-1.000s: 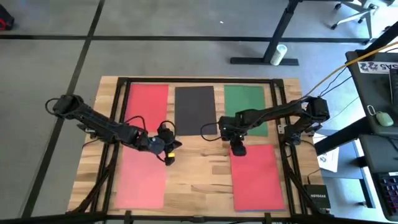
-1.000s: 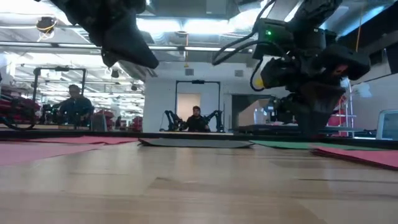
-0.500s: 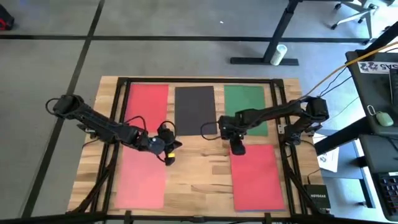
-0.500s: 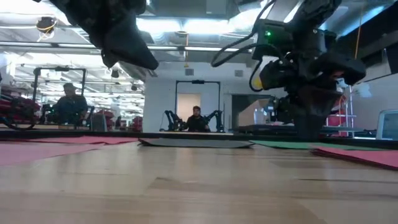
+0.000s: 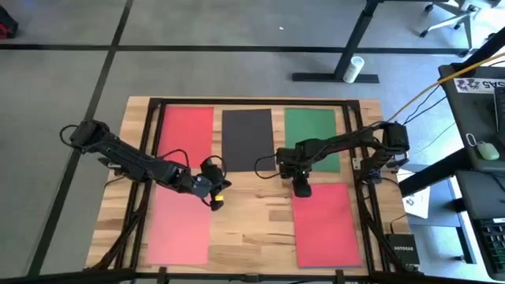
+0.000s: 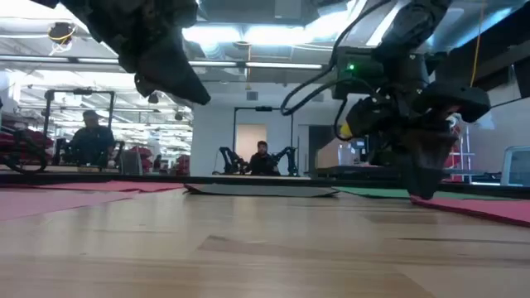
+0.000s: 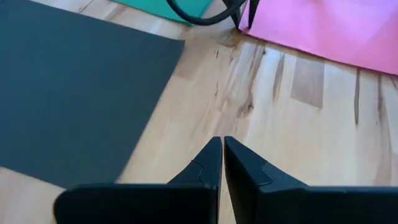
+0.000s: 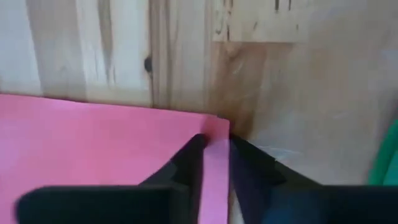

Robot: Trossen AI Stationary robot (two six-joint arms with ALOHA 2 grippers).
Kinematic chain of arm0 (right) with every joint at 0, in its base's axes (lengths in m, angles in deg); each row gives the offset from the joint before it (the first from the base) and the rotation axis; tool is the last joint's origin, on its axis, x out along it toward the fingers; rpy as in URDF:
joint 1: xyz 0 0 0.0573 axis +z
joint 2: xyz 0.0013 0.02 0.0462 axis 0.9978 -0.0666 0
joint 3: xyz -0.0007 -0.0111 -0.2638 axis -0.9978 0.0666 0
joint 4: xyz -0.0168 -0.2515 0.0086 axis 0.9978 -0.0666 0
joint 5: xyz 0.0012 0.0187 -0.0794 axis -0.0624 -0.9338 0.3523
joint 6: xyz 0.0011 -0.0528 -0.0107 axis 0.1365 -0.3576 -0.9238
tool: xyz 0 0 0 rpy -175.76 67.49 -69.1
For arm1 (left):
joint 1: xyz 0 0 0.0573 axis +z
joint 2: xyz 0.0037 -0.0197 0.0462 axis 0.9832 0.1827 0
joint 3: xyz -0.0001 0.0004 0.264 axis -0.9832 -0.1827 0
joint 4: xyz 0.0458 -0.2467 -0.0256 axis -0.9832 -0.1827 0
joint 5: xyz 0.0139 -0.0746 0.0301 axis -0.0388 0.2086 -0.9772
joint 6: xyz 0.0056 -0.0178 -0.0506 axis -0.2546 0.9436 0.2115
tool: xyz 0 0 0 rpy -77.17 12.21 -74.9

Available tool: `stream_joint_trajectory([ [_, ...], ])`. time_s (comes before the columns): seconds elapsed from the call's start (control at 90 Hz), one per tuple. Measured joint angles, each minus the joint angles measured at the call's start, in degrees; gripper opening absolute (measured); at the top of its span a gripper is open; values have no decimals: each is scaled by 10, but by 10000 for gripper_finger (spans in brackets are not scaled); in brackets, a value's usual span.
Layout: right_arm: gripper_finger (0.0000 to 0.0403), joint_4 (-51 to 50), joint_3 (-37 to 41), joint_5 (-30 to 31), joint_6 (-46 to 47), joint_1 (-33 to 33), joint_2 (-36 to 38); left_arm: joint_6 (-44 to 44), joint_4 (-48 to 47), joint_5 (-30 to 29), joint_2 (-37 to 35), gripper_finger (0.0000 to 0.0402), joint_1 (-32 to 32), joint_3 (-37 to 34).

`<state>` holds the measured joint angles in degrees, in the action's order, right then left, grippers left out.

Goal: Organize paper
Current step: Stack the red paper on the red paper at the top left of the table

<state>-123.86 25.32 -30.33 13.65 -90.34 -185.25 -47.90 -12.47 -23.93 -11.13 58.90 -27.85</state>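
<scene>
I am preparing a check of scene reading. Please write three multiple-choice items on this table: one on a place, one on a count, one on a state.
1. The right gripper is at
A. a corner of the near right pink paper sheet
B. the green paper sheet
C. bare wood

2. Paper sheets on the wooden table:
A. three
B. five
C. seven

3. The left gripper is
A. shut on the black paper sheet
B. wide open
C. shut, empty

Answers: 1 A, its wrist view shows the jaws astride that corner. 2 B, the high view shows five. 3 C, its jaws meet above bare wood.

Grey floor [image 5: 71, 71], bright ceiling strip lights [image 6: 248, 35] (workshop-like), desks beyond.
</scene>
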Motion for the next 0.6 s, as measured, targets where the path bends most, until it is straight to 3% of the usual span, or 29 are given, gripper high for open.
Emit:
stream_joint_trajectory([
  [0.078, 7, -1, 0, 7, -4, 0, 0, 0, 1, 0, 0, 0, 0, 0],
  [0.456, 0, -21, -9, 12, -8, 0, 10, 22, 5, -6, 0, 0, 0, 0],
  [0.6, 0, -35, -27, 12, 3, 0, 39, 54, 71, -24, 0, 0, -4, -11],
])
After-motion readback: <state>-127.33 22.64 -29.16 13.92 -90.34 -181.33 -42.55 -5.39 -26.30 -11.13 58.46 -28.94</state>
